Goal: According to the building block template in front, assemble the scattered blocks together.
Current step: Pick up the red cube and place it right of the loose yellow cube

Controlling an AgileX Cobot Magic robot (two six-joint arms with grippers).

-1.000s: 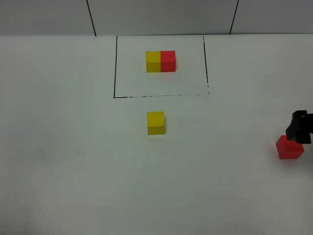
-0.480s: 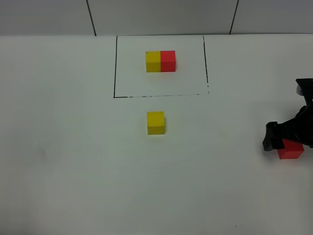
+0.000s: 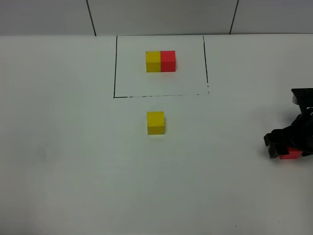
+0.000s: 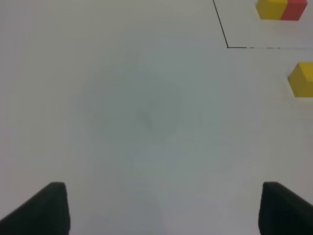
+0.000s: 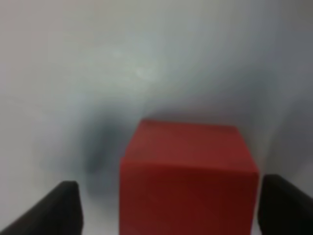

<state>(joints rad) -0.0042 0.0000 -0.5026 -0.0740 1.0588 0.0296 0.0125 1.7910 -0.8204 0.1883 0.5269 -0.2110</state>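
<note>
Red fills the lower middle of the right wrist view: the red cube [image 5: 188, 176] sits on the desk [image 5: 146, 58] with the right jaws set around it. Their 2 dark fingertips [image 5: 63, 208] stand 1 on each side. A strip of bare desk shows on 1 side and a thinner sliver on the other, so the right jaws are parted and straddle the cube without clamping it. In the high view the right arm [image 3: 298, 137] is low at the far right edge and covers all but a small patch of the red cube [image 3: 292, 154].

The yellow cube [image 3: 156, 122] lies near the middle of the desk, just outside the black drawn rectangle [image 3: 115, 68] and well apart from the red cube. Inside the rectangle is the template [image 3: 160, 61], with yellow on the left and red on the right, joined side by side.

The left jaws are spread wide over bare desk and hold nothing. The yellow cube [image 4: 301, 78] shows only at the edge of the left wrist view.

The step in hand looks like the pick-up of the red cube, with the grasp not yet made. The next move calls for closing squarely on 2 opposite faces. After that the cube needs a lift clear of the desk and a carry across to the yellow cube's right side. There it should be set down flush against it, matching the template's order. The uneven gaps suggest the cube may slide a little as the jaws close.
</note>
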